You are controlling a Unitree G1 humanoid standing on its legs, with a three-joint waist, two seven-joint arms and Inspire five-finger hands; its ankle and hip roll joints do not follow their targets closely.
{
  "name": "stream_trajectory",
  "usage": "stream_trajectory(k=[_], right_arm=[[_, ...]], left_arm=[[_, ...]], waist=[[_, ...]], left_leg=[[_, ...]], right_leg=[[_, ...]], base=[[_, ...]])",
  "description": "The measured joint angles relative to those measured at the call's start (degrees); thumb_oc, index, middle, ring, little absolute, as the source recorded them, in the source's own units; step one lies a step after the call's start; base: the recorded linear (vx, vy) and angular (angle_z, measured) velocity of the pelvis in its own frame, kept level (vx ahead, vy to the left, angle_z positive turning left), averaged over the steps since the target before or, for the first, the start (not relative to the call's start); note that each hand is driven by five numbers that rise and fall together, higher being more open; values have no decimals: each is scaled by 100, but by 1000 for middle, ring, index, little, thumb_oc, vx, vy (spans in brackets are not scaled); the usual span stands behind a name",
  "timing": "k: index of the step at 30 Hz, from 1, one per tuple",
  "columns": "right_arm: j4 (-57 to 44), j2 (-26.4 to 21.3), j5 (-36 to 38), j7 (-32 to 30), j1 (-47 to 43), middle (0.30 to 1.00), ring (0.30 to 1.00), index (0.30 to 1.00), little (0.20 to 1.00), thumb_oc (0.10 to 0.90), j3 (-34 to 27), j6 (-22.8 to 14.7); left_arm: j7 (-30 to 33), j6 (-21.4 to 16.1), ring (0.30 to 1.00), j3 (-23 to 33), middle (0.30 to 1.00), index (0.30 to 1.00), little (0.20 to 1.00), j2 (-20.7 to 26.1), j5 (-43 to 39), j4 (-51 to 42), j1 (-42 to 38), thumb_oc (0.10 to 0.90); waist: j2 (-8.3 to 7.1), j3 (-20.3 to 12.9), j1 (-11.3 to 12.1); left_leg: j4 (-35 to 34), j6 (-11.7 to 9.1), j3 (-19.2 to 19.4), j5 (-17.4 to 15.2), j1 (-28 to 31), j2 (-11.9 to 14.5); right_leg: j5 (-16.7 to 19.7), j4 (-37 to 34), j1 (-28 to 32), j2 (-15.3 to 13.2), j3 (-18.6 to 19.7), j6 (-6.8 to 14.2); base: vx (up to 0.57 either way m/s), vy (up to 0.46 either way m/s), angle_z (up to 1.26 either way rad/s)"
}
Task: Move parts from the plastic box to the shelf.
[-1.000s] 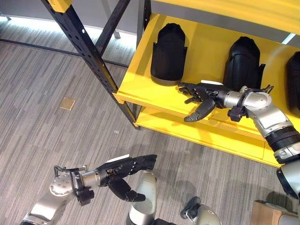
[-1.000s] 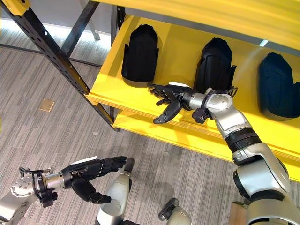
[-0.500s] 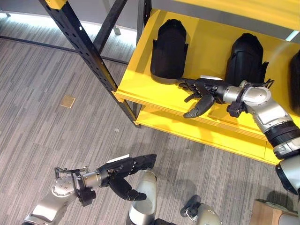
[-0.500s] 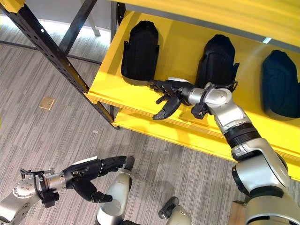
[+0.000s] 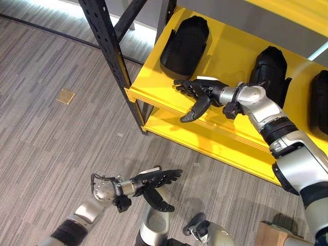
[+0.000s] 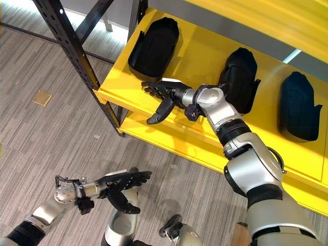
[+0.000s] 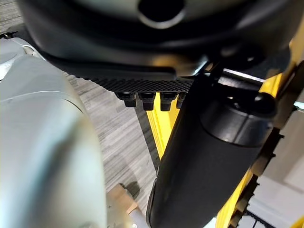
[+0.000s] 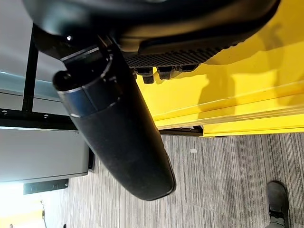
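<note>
Lying lengthwise across shelf [image 5: 225, 56]: parts [image 5: 185, 40]

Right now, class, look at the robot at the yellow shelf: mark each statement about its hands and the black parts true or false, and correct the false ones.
1. The right hand is over the yellow shelf, open and empty. True.
2. The left hand grips a black part. False: it is open and empty, low over the floor.
3. Three black parts stand on the shelf: left part, middle part, right part. True.
4. The right hand is nearest the right part. False: it is beside the left part.
</note>
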Motion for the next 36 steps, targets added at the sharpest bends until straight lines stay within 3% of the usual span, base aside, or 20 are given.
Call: stream_trajectory(k=[6, 15, 20, 22, 25, 26, 27, 28, 30, 32, 34, 36], right_arm=[[157, 174, -6, -115, -35, 1000, 1000, 1000, 1000, 900, 61, -104], [150, 257, -67, 25, -110, 1000, 1000, 1000, 1000, 900, 176, -108], [-136, 251, -764, 280, -112, 1000, 1000, 1000, 1000, 900, 272, 65], [-429, 149, -1271, 598, -108, 1000, 1000, 1000, 1000, 900, 487, 77], [-1126, -2, -1867, 982, 127, 1000, 1000, 1000, 1000, 900, 602, 227], [-1549, -37, -2289, 1330, 353, 1000, 1000, 1000, 1000, 900, 708, 296], [-1670, -48, -2381, 1538, 376, 1000, 1000, 1000, 1000, 900, 841, 335], [-2042, -101, -2656, 2125, 623, 1000, 1000, 1000, 1000, 900, 1097, 543], [-2321, -102, -3034, 2668, 1248, 1000, 1000, 1000, 1000, 900, 1438, 799], [-2267, -89, -3269, 2956, 1796, 1000, 1000, 1000, 1000, 900, 1648, 1061], [-2389, -148, -3502, 3213, 2370, 1000, 1000, 1000, 1000, 900, 1739, 1315], [-2896, -383, -3496, 3332, 2583, 1000, 1000, 1000, 1000, 900, 1720, 1358]], left_arm=[[407, 123, 1000, -263, 1000, 1000, 1000, -175, -8, 239, -596, 900], [475, 157, 1000, -399, 1000, 1000, 1000, -221, -27, 355, -609, 900], [477, 156, 1000, -386, 1000, 1000, 1000, -244, -51, 429, -607, 900], [481, 156, 1000, -373, 1000, 1000, 1000, -227, -50, 437, -565, 900], [493, 158, 1000, -314, 1000, 1000, 1000, -215, -41, 425, -480, 900], [502, 165, 1000, -238, 1000, 1000, 1000, -221, 0, 403, -345, 900], [507, 165, 1000, -207, 1000, 1000, 1000, -220, 1, 394, -282, 900], [558, 166, 1000, -199, 1000, 1000, 1000, -227, 13, 385, -214, 900], [559, 171, 1000, -130, 1000, 1000, 1000, -227, 94, 282, -74, 900], [558, 172, 1000, -124, 1000, 1000, 1000, -243, 213, 235, -53, 900], [540, 184, 1000, -6, 1000, 1000, 1000, -321, 243, 236, 121, 900], [543, 250, 1000, 78, 1000, 1000, 1000, -370, 281, 236, 178, 900]], waist=[[-71, -7, -31], [-75, -9, -164], [-86, -15, -165], [-153, -62, -176], [-382, -200, -186], [-547, -317, -242], [-622, -394, -286], [-718, -476, -367], [-807, -568, -382], [-816, -578, -447], [-777, -595, -720], [-720, -629, -822]], left_leg=[[68, 6, 32, -5, -22, 3], [106, 16, 58, -6, -96, -1], [96, 31, 137, -15, -14, -4], [89, 38, 173, -21, 23, -5], [44, 39, 193, -22, 62, 6], [37, 49, 231, -55, 142, 11], [37, 59, 246, -63, 144, 10], [34, 79, 289, -91, 230, 27], [9, 141, 388, -168, 322, 29], [1, 153, 443, -168, 317, 27], [-72, 217, 503, -115, 355, 41], [-194, 226, 646, -104, 550, 76]], right_leg=[[-3, 68, -50, -20, 56, -2], [-1, 120, -151, -43, 97, -5], [14, 118, -136, -41, 176, 2], [19, 110, -121, -39, 203, 9], [46, 25, -89, -26, 207, 15], [84, -88, -1, -11, 213, 25], [112, -133, 13, 4, 218, 34], [203, -301, 140, 14, 236, 45], [252, -436, 209, 27, 325, 14], [333, -515, 219, 38, 367, 25], [523, -767, 304, 116, 395, 34], [632, -948, 412, 156, 519, 41]], base=[[-5, 4, -3], [-22, 12, -1], [-17, 2, -6], [0, -17, -6], [-3, -37, -3], [10, -30, -7], [28, -25, -11], [37, -18, -15], [33, -8, -19], [2, 17, -16], [56, 17, -18], [43, 26, -26]])
